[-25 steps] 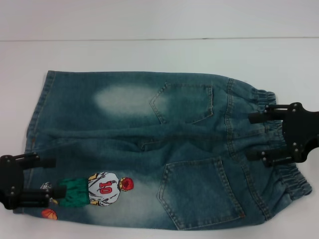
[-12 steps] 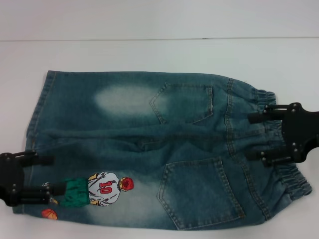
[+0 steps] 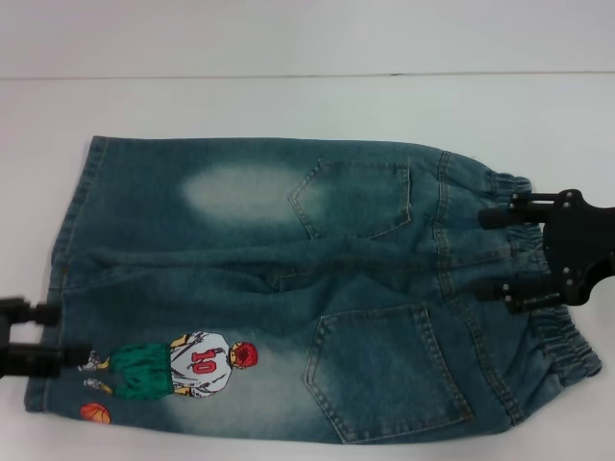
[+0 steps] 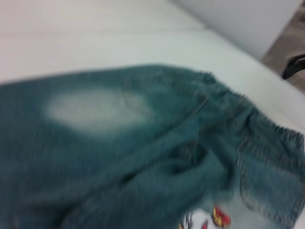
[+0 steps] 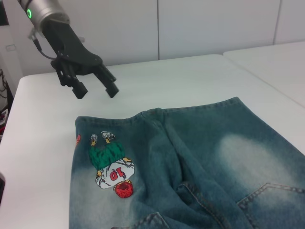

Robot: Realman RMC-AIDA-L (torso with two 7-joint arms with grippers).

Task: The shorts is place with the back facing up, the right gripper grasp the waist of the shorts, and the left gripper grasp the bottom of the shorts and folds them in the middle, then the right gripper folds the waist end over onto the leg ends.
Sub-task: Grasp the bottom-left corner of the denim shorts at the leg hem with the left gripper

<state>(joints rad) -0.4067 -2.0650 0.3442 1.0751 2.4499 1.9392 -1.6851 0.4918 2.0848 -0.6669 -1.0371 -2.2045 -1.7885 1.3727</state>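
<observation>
We see the left gripper with its two prongs spread apart and nothing between them, hanging in the air just off the leg ends of the shorts. In the right wrist view it is clear of the denim, its fingertips pointing down toward the hem without touching it. In the head view only its prongs show at the picture's edge, beside the printed player numbered 10 and the small orange ball.

The right gripper is at the opposite end, over the waist. Its prongs are also parted, released, one lying over the upper stretch of the ruffled band and the other over the lower stretch; we cannot tell whether they touch the fabric.

Between the two grippers the shorts lie spread flat on the white worktop, back side up, with both patch pockets showing near the right gripper and the faded patches on each leg toward the left one. A rumpled seam ridge runs along the middle from waist to hems.
</observation>
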